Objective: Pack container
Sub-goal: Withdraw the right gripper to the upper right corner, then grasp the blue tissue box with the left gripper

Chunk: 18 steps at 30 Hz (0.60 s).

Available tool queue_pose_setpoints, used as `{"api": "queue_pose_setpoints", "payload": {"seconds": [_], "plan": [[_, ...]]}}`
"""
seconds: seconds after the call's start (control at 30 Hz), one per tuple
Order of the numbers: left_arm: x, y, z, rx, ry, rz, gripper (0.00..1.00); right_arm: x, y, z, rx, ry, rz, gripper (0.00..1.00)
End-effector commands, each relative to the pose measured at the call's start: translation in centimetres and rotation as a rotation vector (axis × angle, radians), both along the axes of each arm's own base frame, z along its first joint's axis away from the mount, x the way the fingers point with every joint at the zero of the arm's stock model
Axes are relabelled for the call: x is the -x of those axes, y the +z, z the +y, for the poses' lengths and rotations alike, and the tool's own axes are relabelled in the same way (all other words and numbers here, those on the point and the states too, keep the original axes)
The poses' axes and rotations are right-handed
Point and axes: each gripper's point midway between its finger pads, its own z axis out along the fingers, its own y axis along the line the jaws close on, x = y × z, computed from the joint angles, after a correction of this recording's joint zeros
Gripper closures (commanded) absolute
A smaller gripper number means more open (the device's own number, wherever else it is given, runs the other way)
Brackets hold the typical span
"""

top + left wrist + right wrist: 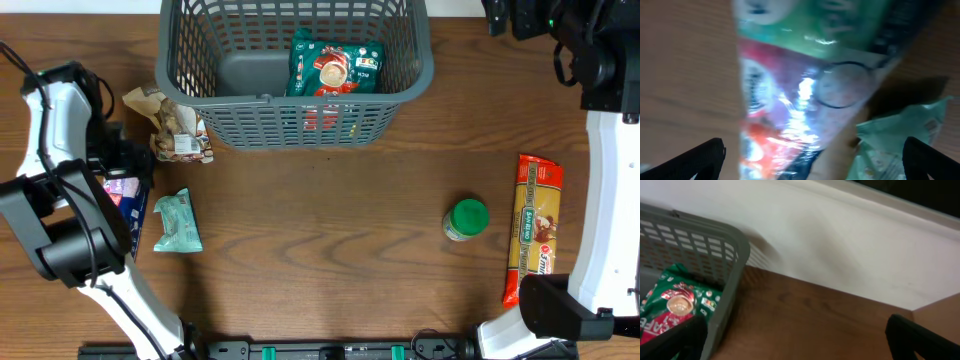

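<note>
Green-lidded jar (466, 219) sits lower right, long pasta packet (535, 225) near it; mint pouch (178, 222) lower left, crumpled brown packet (170, 125) above, all on the wooden table (320, 250).

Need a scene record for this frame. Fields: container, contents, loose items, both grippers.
container: large dark grey slatted plastic basket, far side, centre
inside: one green-and-red foil packet
loose, left side: crumpled brown packet; pale green packet; glossy multicoloured packet
loose, right side: green-lidded jar; long yellow-and-red packet
left gripper: open, over the glossy multicoloured packet
right gripper: open, empty, by the basket's corner
</note>
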Motion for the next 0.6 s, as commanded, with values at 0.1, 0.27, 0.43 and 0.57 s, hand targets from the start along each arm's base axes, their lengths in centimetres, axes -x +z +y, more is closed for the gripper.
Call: {"api": "queue_pose_setpoints", "payload": {"seconds": [0.1,0.27,0.43,0.57], "plan": [[-0.1,3.9,-1.0,-0.002,-0.055,-0.18,0.01,0.4,-0.8,-1.2,0.007,-0.03,0.037,0.01],[0.9,4.8,-1.6,-0.004,-0.065,-0.226,0.01,0.8,-1.4,-1.4,0.008,-0.034,0.066,0.01],[1.5,5.5,-2.3,0.007,-0.078,-0.289,0.01,1.2,-2.1,-1.5,0.009,-0.037,0.1,0.01],[1.3,5.5,-2.1,-0.015,-0.151,-0.347,0.01,1.3,-2.2,-1.8,0.008,-0.044,0.105,0.01]]}}
